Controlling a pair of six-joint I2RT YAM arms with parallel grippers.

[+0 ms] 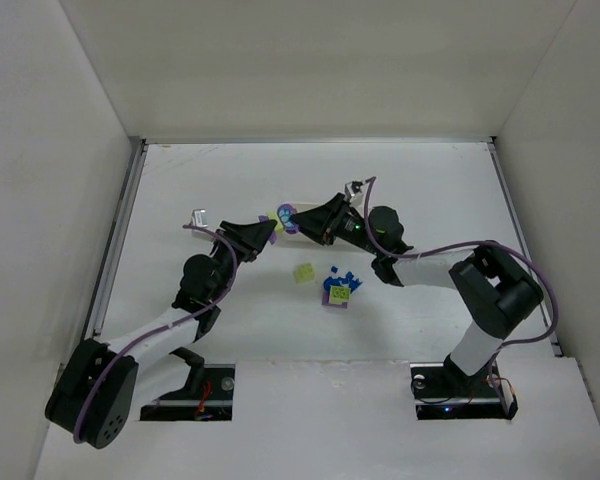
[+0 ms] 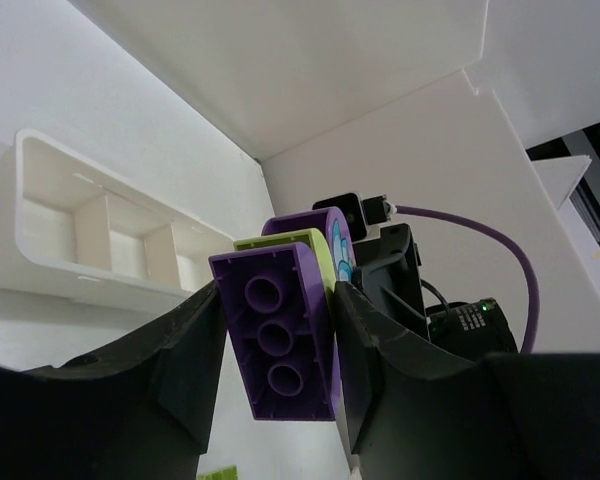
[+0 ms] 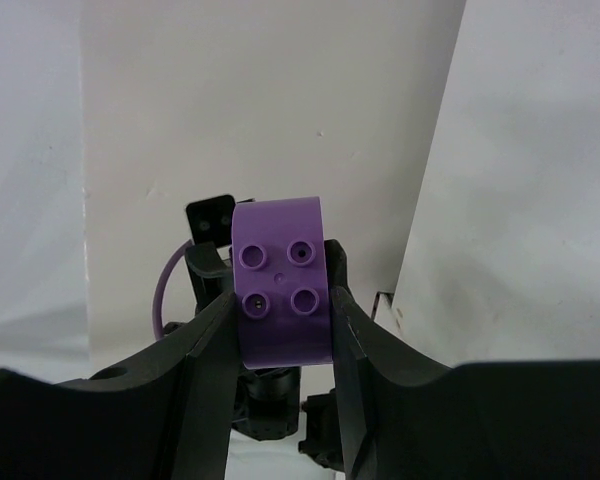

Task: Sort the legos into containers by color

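Legos: a joined stack of purple and lime bricks hangs in mid-air between the two arms, over mid-table.
Loose ones: lime brick, blue pile and lime-on-purple pair lie on the table, nearer the bases.
Left gripper: clamped on the long purple brick, fingers against its side walls.
Right gripper: clamped on the rounded purple piece.
Handling: light, rigid, smooth plastic. Stud joints probably tight. Grip the flat sides; it may slip or pop apart suddenly.
Left wrist: white tray, no brick in the compartments visible; lime layer inside the stack.
Right wrist only: four studs on the rounded piece.
Top view: tray partly hidden.
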